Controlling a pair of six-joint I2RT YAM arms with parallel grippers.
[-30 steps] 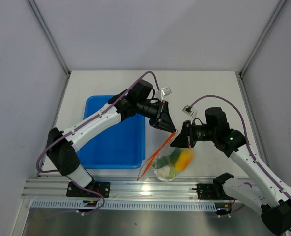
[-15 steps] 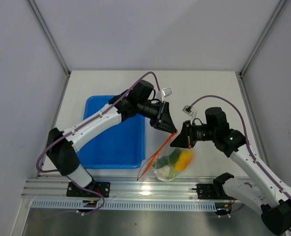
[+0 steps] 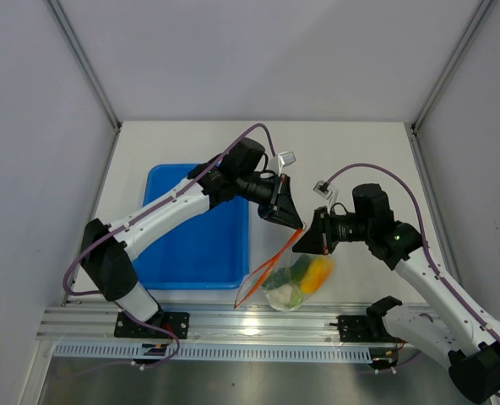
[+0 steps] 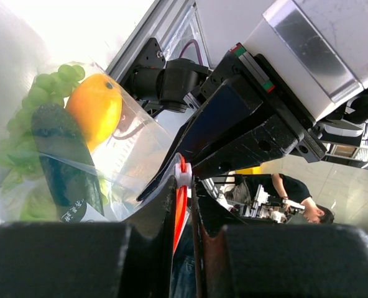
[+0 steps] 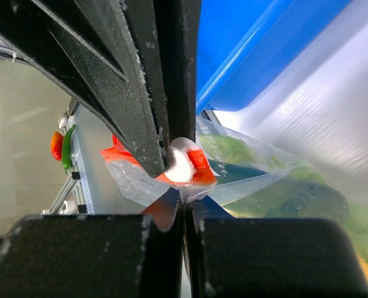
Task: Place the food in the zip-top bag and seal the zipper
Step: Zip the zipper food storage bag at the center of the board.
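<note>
The clear zip-top bag (image 3: pixel 296 283) hangs between both grippers, its lower end near the table's front edge. Inside are the orange-yellow fruit (image 3: pixel 316 272), the pale cabbage (image 3: pixel 284 295), green grapes (image 4: pixel 50 81) and the dark cucumber (image 4: pixel 63 158). The orange-red zipper (image 3: pixel 271 263) runs from the grippers down to the left. My left gripper (image 3: pixel 294 223) is shut on the zipper at its white slider (image 4: pixel 183 177). My right gripper (image 3: pixel 305 240) is shut on the bag's corner right below the slider (image 5: pixel 183 166). The two grippers nearly touch.
A blue plastic tray (image 3: pixel 195 245) lies left of the bag, under the left arm. The aluminium rail (image 3: pixel 233 325) runs along the table's front edge just below the bag. Grey walls close in the table on three sides.
The zipper's lower left end has hardly moved. Both grippers keep their hold and have hardly moved.
</note>
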